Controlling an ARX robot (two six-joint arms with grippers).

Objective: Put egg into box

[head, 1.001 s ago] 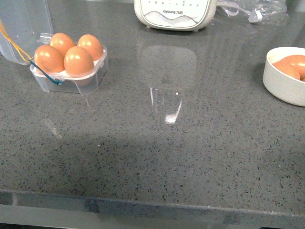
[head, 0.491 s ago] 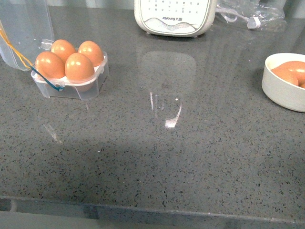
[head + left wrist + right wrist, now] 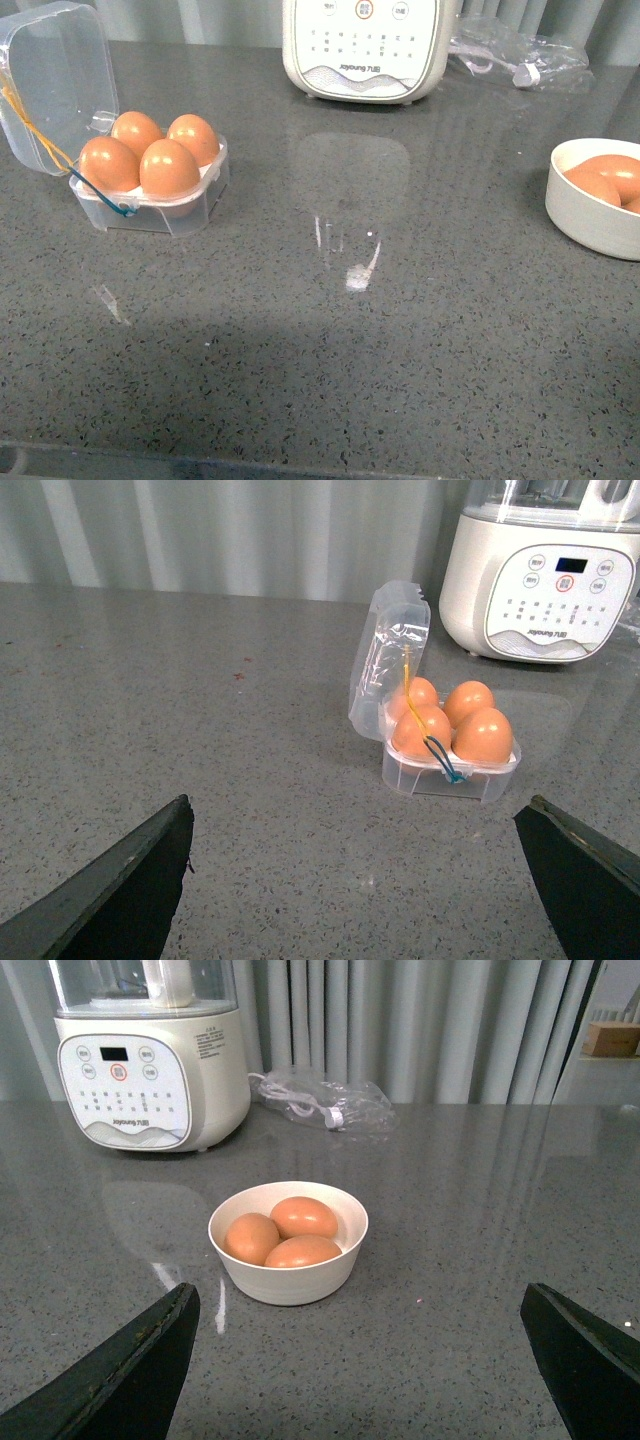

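Observation:
The clear box [image 3: 150, 213] stands at the left of the grey counter with its lid [image 3: 55, 85] open and upright. Four brown eggs [image 3: 168, 167] fill its cups. Neither gripper shows in the front view. In the left wrist view my left gripper [image 3: 355, 880] is open and empty, well short of the box [image 3: 440, 778]. In the right wrist view my right gripper [image 3: 360, 1360] is open and empty, short of a cream-white bowl [image 3: 290, 1282] that holds three brown eggs [image 3: 303, 1217].
The bowl [image 3: 585, 220] stands at the counter's right edge in the front view. A cream kitchen appliance [image 3: 365, 45] stands at the back middle. A clear plastic bag with a cable [image 3: 515, 55] lies behind the bowl. Curtains hang behind the counter.
The front view has tilted: everything sits lower in the frame and more of the counter's far side shows. The box, eggs and bowl keep their places relative to each other.

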